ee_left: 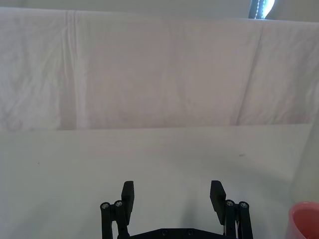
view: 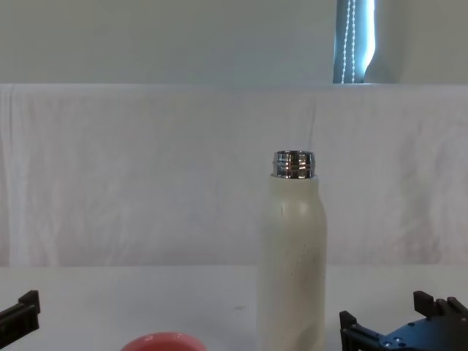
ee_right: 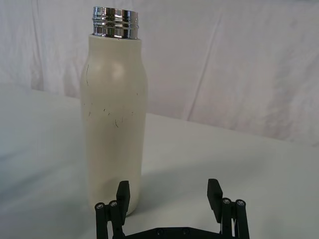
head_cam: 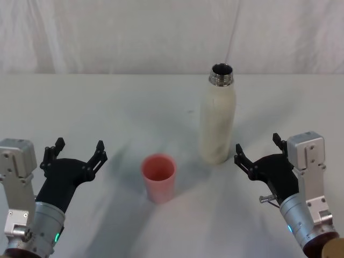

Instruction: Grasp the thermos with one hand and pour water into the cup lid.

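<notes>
White cloth-covered table, upright cream thermos standing on it, pink cup lid near it

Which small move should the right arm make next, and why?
Probably ease the right tool forward and slightly left toward the thermos: it is open and just short of the upright, uncapped bottle, while the cup lid waits empty and the left tool idles apart.

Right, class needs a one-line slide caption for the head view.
Open thermos stands upright behind the cup lid; open left tool and right tool wait on either side, touching nothing.
</notes>
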Available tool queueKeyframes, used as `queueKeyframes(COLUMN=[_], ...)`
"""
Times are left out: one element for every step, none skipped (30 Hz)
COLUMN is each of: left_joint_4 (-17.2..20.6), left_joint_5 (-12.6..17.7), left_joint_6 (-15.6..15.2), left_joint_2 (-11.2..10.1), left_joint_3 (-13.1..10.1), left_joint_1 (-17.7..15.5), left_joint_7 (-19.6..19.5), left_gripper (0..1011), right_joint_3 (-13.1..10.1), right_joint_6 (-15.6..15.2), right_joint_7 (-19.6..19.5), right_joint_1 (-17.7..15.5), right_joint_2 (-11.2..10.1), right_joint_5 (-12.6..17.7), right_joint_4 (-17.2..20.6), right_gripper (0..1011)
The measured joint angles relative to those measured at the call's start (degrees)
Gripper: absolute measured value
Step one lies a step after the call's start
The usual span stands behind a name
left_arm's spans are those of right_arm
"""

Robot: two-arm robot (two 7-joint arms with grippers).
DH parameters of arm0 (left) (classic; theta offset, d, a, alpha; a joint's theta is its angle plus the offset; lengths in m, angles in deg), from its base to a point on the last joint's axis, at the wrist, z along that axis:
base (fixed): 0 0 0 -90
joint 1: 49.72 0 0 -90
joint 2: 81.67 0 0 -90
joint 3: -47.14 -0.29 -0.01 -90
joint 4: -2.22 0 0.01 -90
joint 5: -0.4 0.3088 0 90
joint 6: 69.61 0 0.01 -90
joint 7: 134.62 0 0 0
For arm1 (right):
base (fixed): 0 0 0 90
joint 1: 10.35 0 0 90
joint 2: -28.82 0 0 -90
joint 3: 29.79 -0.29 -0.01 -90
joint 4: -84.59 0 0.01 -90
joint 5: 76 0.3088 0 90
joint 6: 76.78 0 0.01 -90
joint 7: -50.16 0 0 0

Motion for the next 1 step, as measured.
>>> queueKeyframes(left_joint_4=[0.00], left_joint_5=[0.00], left_joint_6=[0.00], left_joint_2=[0.00], left_joint_3=[0.00], left_joint_1=[0.00], left_joint_7=[0.00], left_gripper=[1001], right_joint_3=[0.00], right_joint_6=[0.00], right_joint_7=[0.00], right_joint_1=[0.00], right_joint_2=[0.00], right_joint_5=[0.00], right_joint_4=[0.00], right_gripper=[1001])
